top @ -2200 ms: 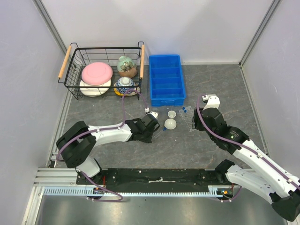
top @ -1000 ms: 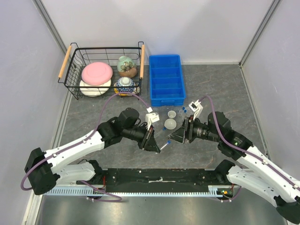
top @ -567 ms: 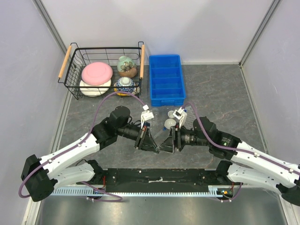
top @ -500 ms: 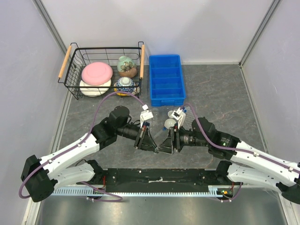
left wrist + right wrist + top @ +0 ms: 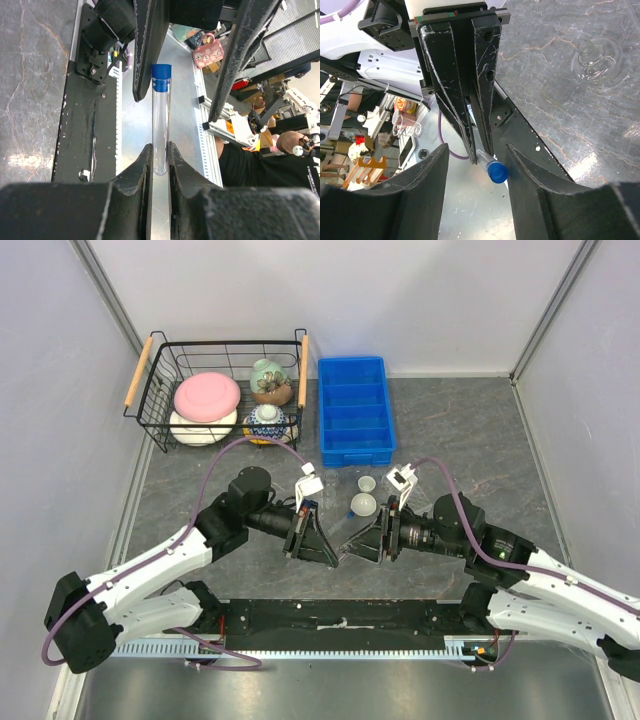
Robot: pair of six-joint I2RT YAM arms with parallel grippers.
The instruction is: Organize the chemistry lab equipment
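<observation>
A clear tube [image 5: 160,125] with a blue cap [image 5: 161,83] was gripped by its lower end between the two black fingers of the left gripper [image 5: 159,156]. The jaws were pressed in against the glass from both sides. The capped end stuck out past the fingertips, straight along the line of the fingers.

The right gripper [image 5: 476,155] faced it head on. Its jaws stood apart, one finger on each side of the blue cap, with a gap showing on one side only, and it did not grip the cap.

In the overhead view the left gripper [image 5: 322,545] and right gripper [image 5: 358,543] met tip to tip, raised above the near part of the grey marbled table [image 5: 470,440]. They were close to the black base plate [image 5: 340,615]. The tube itself showed faintly between the gripper tips.

Just beyond the two grippers, a larger white dish [image 5: 362,505] and a smaller white dish [image 5: 367,484] sat on the table, near each other. The right wrist view showed a clear round glass flask [image 5: 596,54] on the table surface, well away from the tube.

Further back stood a blue tray [image 5: 355,400] with divided compartments. To its left, a black wire basket [image 5: 225,343] with wooden handles held a pink plate [image 5: 207,396] and other ceramic crockery.
</observation>
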